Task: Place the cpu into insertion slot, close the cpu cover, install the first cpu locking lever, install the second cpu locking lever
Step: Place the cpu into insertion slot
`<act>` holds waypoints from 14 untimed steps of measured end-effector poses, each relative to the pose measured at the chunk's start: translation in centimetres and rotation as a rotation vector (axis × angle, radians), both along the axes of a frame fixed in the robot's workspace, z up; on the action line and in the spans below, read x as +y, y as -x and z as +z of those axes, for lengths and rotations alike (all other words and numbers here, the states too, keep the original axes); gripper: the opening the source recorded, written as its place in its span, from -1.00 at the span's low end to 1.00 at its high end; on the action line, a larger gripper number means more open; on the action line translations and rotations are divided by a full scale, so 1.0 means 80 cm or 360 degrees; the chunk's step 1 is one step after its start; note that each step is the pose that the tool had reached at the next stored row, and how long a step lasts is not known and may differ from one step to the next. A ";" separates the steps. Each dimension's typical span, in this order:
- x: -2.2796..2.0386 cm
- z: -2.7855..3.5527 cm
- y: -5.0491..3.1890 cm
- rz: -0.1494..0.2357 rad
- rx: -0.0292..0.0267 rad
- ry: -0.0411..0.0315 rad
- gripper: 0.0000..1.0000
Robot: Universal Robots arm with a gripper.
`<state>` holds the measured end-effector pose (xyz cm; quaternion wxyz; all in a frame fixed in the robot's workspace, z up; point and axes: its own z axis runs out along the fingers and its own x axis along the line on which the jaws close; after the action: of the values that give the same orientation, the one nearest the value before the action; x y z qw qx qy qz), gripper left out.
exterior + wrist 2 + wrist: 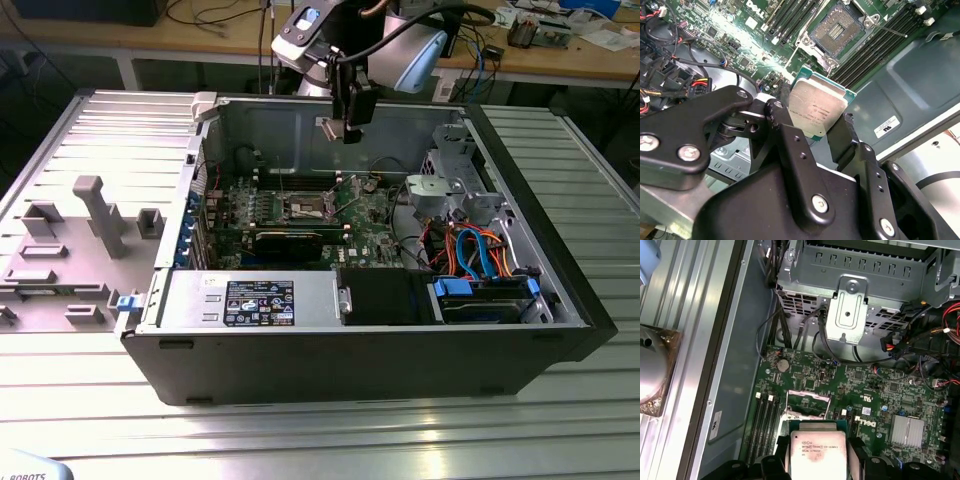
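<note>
Tool (814,117) grips the cpu (817,102) by 2 edges (silver top up), clear of the insertion slot (837,30).

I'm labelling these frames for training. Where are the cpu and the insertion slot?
cpu (817,107), second wrist view, on the middle of its silver-grey metal top.
insertion slot (836,31), second wrist view, on the dark contact field inside the silvery rim.

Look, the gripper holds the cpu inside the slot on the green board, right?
Not inside. The gripper holds the cpu in the air above the green board; the slot is empty, as the second wrist view shows.
</note>
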<state>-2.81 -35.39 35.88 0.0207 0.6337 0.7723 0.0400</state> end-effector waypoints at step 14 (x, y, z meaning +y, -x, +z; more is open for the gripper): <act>0.0000 -0.0034 0.005 -0.0123 0.00000 0.0000 0.08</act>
<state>-3.23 -35.39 35.61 0.0223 0.6630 0.7473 0.0391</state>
